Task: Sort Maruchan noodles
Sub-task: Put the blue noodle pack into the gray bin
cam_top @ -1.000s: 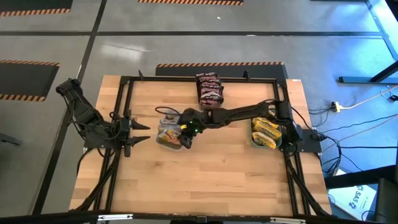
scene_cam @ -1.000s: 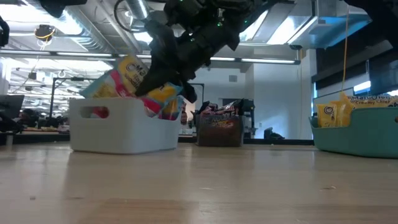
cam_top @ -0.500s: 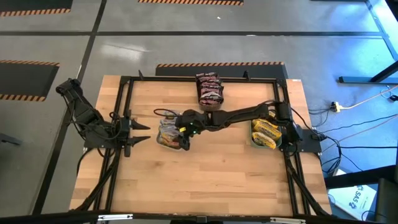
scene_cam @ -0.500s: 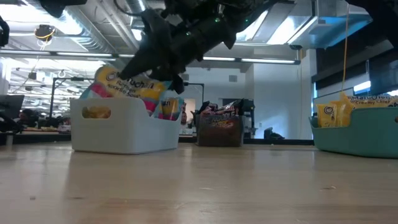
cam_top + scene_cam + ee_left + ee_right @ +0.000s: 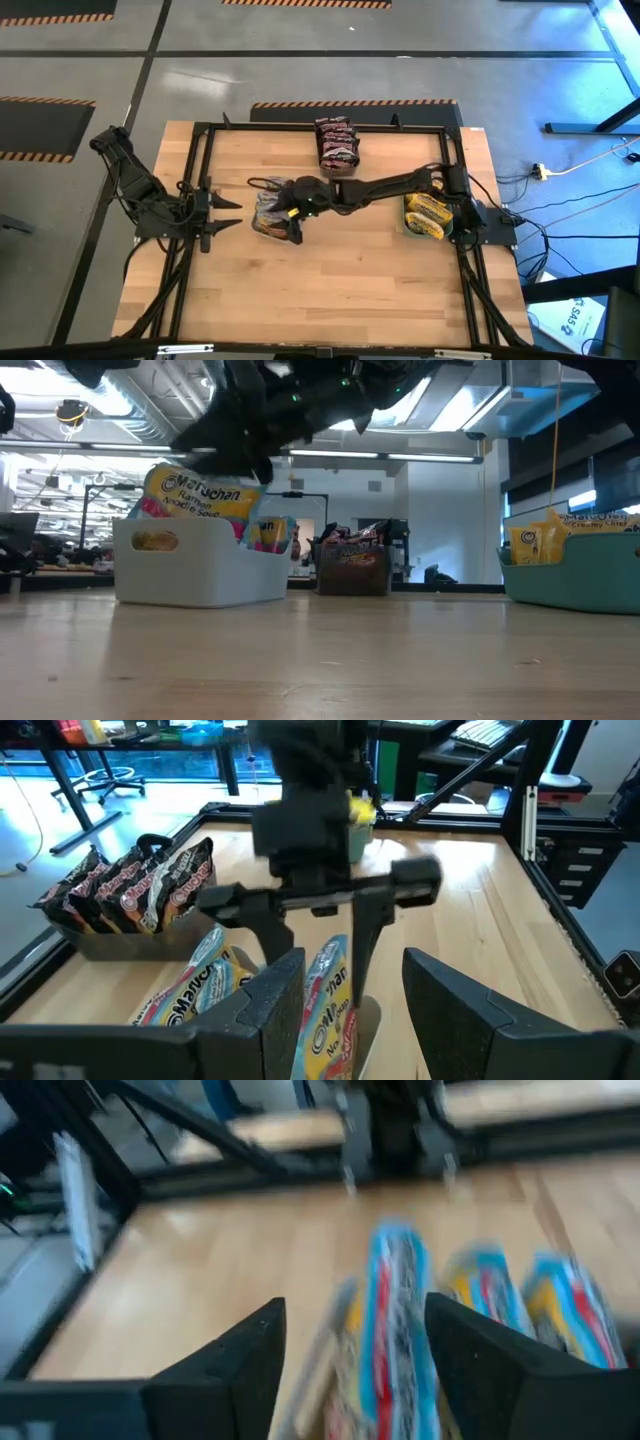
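Note:
A white bin [image 5: 200,570] left of the table's middle holds several yellow-and-pink Maruchan noodle packets [image 5: 268,212]. One yellow packet [image 5: 195,495] leans in it, face toward the near edge. My right gripper [image 5: 315,955] hangs open just above these packets, fingers pointing left and slanting down, one finger on either side of an upright packet [image 5: 328,1005]. I see no touch. My left gripper [image 5: 222,212] waits open at the table's left side, facing the bin.
A dark bin of dark red packets [image 5: 337,145] stands at the far edge. A teal bin [image 5: 570,580] with yellow packets [image 5: 428,212] sits at the right. A black frame [image 5: 205,130] rims the table. Bare wood lies toward the near edge.
My right gripper has let go of the yellow packet, then risen a little and rolled. The packet, held tilted above the white bin a second ago, has dropped into it and now leans there with its face toward the near edge.

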Controlling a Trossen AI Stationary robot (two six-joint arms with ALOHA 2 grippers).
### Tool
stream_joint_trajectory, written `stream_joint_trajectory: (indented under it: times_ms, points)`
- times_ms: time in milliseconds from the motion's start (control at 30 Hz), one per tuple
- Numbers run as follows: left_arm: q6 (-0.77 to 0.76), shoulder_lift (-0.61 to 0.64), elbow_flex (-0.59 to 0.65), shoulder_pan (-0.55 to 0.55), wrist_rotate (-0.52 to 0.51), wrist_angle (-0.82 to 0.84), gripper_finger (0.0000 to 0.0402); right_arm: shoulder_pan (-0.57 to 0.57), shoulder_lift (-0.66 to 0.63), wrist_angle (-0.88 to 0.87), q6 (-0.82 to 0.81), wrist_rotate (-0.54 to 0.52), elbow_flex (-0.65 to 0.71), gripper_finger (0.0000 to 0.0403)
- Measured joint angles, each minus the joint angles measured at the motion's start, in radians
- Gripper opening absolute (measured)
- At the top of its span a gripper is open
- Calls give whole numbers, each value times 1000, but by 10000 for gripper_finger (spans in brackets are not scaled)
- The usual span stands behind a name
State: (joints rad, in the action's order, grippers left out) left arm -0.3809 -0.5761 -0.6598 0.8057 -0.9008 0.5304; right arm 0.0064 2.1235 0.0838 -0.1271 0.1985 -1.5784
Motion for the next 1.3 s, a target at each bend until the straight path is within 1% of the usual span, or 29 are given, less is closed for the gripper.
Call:
stream_joint_trajectory:
  times_ms: [100,167,233,367,433,500,567,667,833,933,1300]
  points:
    - [0,0,0,0,-5,0,163,2,0,71,5,3,0,204]
    - [0,0,0,0,-13,0,163,1,15,106,19,4,0,181]
    - [0,0,0,0,-31,0,163,0,39,142,28,0,0,150]
    - [1,0,0,0,-63,0,163,6,73,277,28,-6,0,68]
    - [1,0,0,0,-76,0,163,9,73,304,31,-24,0,29]
    - [4,-5,0,0,-88,0,163,14,75,312,33,-48,0,8]
    - [24,-8,0,0,-97,0,163,15,76,328,36,-59,0,12]
    - [36,-16,0,0,-111,0,163,14,78,371,40,-41,0,21]
    - [35,-29,0,0,-110,-3,163,13,137,372,51,-47,-1,4]
    - [35,-34,0,0,-105,-7,163,13,164,369,50,-50,0,5]
    - [35,-40,0,0,-104,-20,163,14,145,393,47,-56,-1,9]
